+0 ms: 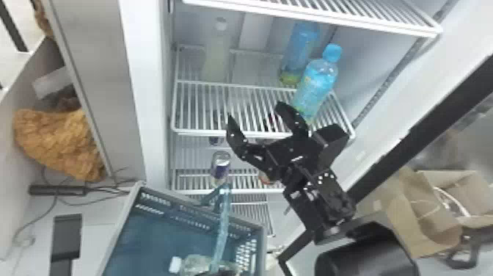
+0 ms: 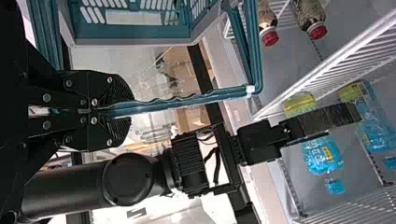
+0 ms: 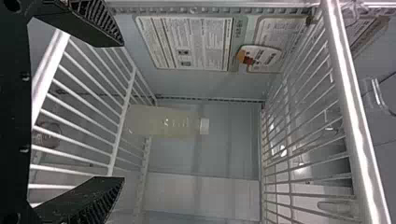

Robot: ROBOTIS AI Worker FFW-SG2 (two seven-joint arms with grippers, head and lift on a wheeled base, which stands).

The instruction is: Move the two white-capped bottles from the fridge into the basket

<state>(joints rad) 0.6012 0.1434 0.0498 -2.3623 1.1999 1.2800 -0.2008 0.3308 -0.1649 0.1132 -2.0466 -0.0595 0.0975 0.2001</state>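
Right claw (image 1: 255,112) hangs open at the front of the wire fridge shelf (image 1: 205,132), where one white-capped bottle (image 1: 215,55) stands toward the back, while the left claw (image 1: 223,273) clamps the handle (image 1: 222,235) of the teal basket (image 1: 154,224) in which another white-capped bottle (image 1: 196,265) lies.

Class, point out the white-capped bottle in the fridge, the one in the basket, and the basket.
Fridge bottle (image 3: 161,122): right wrist view, pale body.
Basket bottle (image 1: 176,265): head view, white cap.
Basket (image 1: 146,231): head view, bottle inside.
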